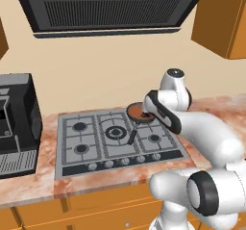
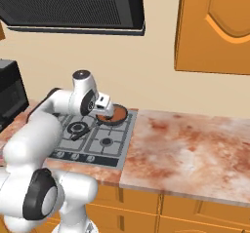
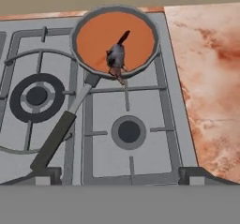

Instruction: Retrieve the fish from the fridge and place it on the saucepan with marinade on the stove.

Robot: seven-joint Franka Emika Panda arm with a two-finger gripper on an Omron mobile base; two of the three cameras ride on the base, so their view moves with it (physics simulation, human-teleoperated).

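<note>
The small dark fish (image 3: 116,56) lies in the reddish-brown marinade of the saucepan (image 3: 93,31), near its front rim. The saucepan (image 1: 136,111) (image 2: 118,114) sits on the back right burner of the grey stove (image 1: 86,142) (image 2: 100,146) (image 3: 145,101), its black handle (image 3: 54,141) pointing toward the front. My gripper (image 3: 121,176) hangs above the stove's front right area, open, with its fingertips (image 3: 44,175) wide apart and nothing between them. From the base views the hand (image 1: 161,109) (image 2: 100,104) hovers just over the pan. The fridge is out of view.
A black coffee machine (image 1: 17,123) stands on the counter left of the stove. A dark range hood (image 1: 110,7) hangs above. The marbled counter (image 2: 195,149) stretches to the right, under an orange wall cabinet (image 2: 215,27).
</note>
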